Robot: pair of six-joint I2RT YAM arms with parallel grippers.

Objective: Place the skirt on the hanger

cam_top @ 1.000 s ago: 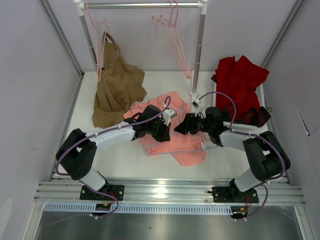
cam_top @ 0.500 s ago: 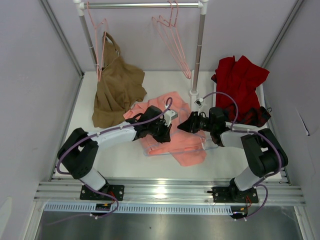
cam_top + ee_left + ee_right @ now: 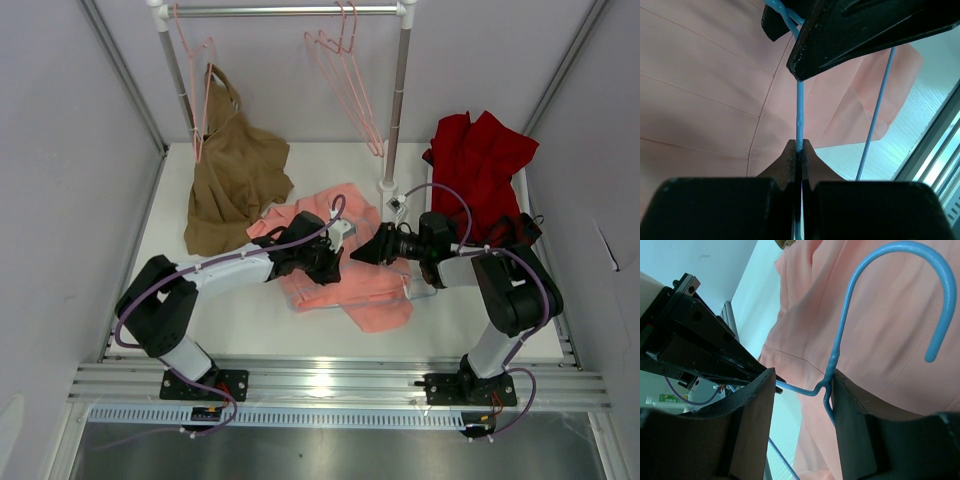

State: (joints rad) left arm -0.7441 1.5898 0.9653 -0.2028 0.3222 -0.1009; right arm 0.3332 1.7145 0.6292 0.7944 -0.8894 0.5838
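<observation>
The salmon-pink skirt (image 3: 345, 275) lies flat mid-table. The light blue wire hanger (image 3: 413, 287) lies over it. My left gripper (image 3: 325, 258) is shut on the hanger's wire (image 3: 800, 112) in the left wrist view, with the skirt (image 3: 705, 85) below. My right gripper (image 3: 366, 249) faces it from the right. In the right wrist view the right gripper (image 3: 802, 382) is open, its jaws on either side of the hanger's twisted neck. The neck touches the right finger (image 3: 850, 405). The hook (image 3: 948, 295) lies over the skirt (image 3: 880, 335).
A tan-brown garment (image 3: 235, 175) hangs at the back left. A dark red garment (image 3: 480, 160) lies at the back right. Pink wire hangers (image 3: 345, 80) hang on the rack rail, whose pole (image 3: 397, 100) stands just behind the right gripper.
The right forearm has drawn back and turned a little; its gripper stays at the hanger's neck. The left gripper keeps its hold and has hardly moved.
</observation>
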